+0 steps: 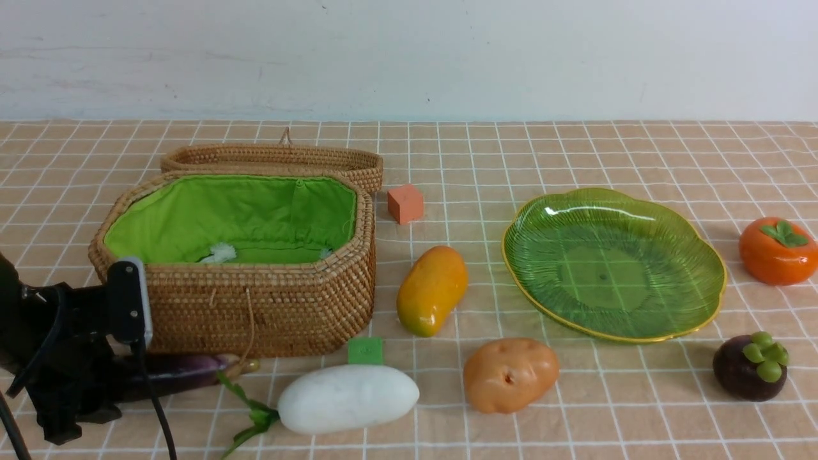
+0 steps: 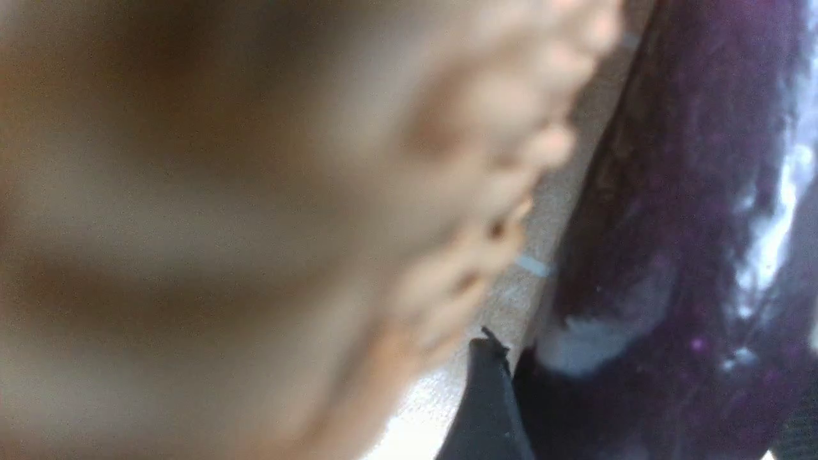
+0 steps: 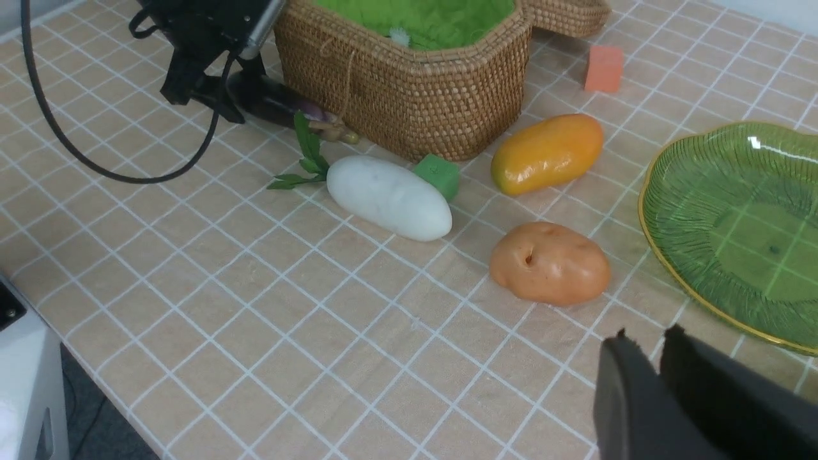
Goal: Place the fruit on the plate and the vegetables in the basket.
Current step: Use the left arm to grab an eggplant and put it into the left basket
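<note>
The long dark purple eggplant lies on the cloth against the front of the wicker basket. My left gripper is down around it. In the left wrist view the eggplant fills the gap of the left gripper, touching a finger. The white radish and the potato lie in front. The mango lies between the basket and the green plate. The persimmon and the mangosteen sit right of the plate. My right gripper is shut and empty, above the cloth near the plate's rim.
The basket's lid lies open behind it. A small orange cube sits behind the mango. A small green block sits by the basket's front corner, next to the radish. The table's edge shows in the right wrist view.
</note>
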